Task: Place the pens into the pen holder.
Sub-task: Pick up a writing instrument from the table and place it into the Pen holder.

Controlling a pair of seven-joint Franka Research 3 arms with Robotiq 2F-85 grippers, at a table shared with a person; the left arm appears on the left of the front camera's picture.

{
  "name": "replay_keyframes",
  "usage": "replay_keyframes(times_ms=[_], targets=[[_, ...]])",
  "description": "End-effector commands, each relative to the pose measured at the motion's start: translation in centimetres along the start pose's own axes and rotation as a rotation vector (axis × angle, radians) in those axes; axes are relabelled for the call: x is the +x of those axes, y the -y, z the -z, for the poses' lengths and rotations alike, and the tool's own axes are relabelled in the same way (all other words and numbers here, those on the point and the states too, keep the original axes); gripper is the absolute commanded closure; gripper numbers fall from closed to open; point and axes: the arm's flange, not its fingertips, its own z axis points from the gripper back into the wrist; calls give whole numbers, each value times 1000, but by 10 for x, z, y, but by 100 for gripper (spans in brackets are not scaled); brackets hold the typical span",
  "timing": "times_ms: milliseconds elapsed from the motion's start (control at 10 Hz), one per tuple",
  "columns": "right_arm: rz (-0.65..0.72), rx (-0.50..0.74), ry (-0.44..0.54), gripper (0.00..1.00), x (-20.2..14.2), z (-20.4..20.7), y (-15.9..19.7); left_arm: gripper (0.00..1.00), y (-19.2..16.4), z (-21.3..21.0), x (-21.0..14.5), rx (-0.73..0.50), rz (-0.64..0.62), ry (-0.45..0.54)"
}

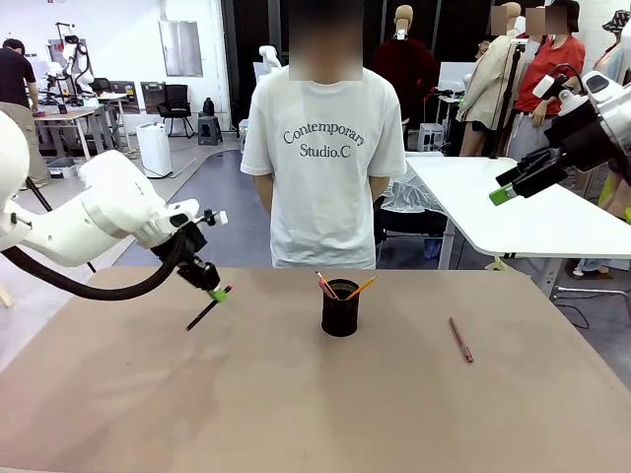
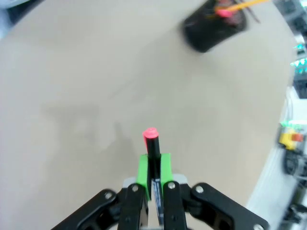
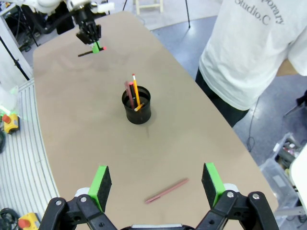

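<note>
left gripper [image 1: 219, 293] pinches black pen [image 1: 200, 317] over table [image 1: 148, 414] left side | right gripper [image 1: 505, 189] spread, beyond right edge | pen holder [image 1: 339, 313] mid-table, pencil [image 1: 361, 287] inside | dark red pen [image 1: 460, 339] nearer right edge

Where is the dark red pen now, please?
In the front view the dark red pen lies flat on the table, on the robot's right of the pen holder, apart from it.

The person's white T-shirt [image 1: 323, 148] carries dark print across the chest in two lines, "Contemporary" above "Studio.C", plain to read in the front view. In the right wrist view the T-shirt [image 3: 259, 52] shows part of that print at the top edge: "Studio.C" whole, and beside it only "porary"
</note>
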Motion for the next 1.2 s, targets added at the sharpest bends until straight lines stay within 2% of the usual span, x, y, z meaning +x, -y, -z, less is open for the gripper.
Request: replay_keyframes(times_ms=[0,300,400,600,700,800,1000,1100], targets=[[-2,-4,3,0,3,-1,1,100,15,-17,-20,-254,161,59],[-2,-4,3,0,3,-1,1,100,42,-28,-7,-444,385,196],[-2,-4,3,0,3,-1,1,100,46,-29,-3,-458,438,270],[-2,-4,3,0,3,-1,1,100,55,-28,7,-393,574,561],[-2,-4,3,0,3,-1,1,100,56,-30,11,-369,629,638],[-2,-4,3,0,3,-1,1,100,57,-32,14,-361,668,681],[-2,-4,3,0,3,-1,1,100,53,-31,23,-323,667,740],[-2,-4,3,0,3,-1,1,100,54,-37,28,-347,634,685]])
